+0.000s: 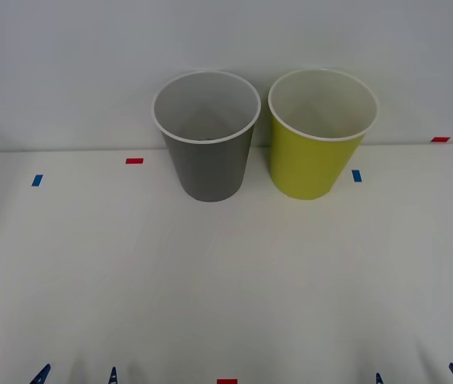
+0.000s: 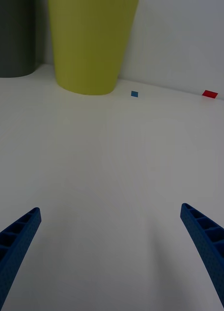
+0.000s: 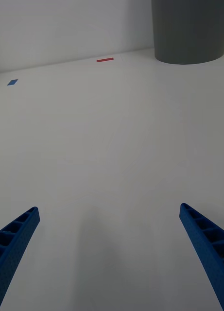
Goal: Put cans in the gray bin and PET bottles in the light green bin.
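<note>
Front view: white table [image 1: 226,280], smooth, matte; red tape mark [image 1: 134,161] and blue tape mark [image 1: 37,180] near far edge. Gray bin [image 1: 207,140] and light green bin [image 1: 320,136] upright at table's far side, just beside each other, gray on left. Both round, tapered, white rims, pale insides. Left gripper [image 1: 77,374] at near edge, fingers spread, holding nothing. Right gripper [image 1: 420,376] likewise released, apart from bins.

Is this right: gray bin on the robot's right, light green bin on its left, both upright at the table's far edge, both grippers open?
Not quite: the sides are swapped. The front view shows the gray bin on the robot's left and the light green bin on its right. Both stand upright at the far edge; the left gripper and right gripper are open.
</note>
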`<state>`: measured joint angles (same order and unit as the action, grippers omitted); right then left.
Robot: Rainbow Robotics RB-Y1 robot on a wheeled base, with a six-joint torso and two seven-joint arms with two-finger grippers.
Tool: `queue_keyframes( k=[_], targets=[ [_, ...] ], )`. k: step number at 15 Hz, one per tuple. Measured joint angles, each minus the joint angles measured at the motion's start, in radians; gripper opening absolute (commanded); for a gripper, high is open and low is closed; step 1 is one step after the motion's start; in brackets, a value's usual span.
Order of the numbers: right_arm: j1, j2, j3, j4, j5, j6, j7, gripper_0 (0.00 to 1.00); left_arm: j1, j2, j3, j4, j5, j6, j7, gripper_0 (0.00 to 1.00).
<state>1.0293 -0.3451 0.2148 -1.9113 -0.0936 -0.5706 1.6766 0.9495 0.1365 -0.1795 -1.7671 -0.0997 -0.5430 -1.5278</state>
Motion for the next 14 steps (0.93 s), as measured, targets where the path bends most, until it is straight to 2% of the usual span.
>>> queue_keyframes(
  k=[14],
  targets=[
    [0.000,0.000,0.000,0.000,0.000,0.000,0.000,1.00,0.000,0.000,0.000,0.000,0.000,0.000,0.000,1.00]
  ],
)
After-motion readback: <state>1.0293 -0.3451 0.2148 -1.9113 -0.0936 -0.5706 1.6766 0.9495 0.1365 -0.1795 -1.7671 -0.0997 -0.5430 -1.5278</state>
